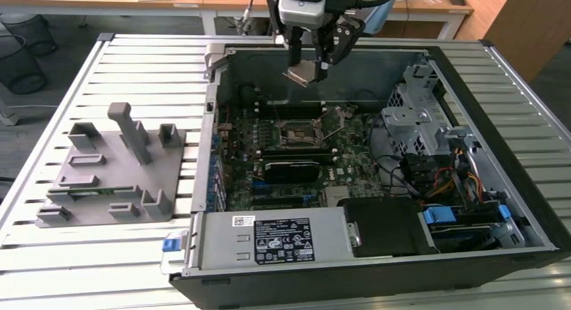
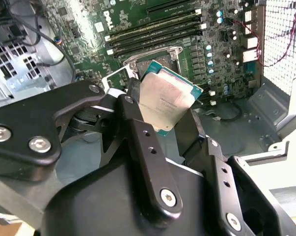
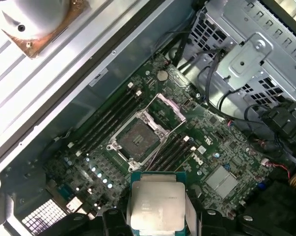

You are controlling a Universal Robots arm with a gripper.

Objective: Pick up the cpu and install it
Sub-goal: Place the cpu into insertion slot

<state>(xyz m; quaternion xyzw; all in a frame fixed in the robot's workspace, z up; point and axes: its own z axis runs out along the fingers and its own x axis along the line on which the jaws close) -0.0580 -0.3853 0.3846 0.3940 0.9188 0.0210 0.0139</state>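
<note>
The pincer [image 1: 309, 69] is clamped on the cpu [image 1: 301, 76] by opposite edges, holding it tilted in the air above the open computer case [image 1: 375, 283], apart from the open socket [image 3: 137, 139]. Risk: set down skewed, it could bend the socket contacts or catch the raised load frame [image 3: 170, 105].

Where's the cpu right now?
In the exterior view the cpu is held in the gripper above the open computer case, apart from the empty socket on the motherboard.
</note>
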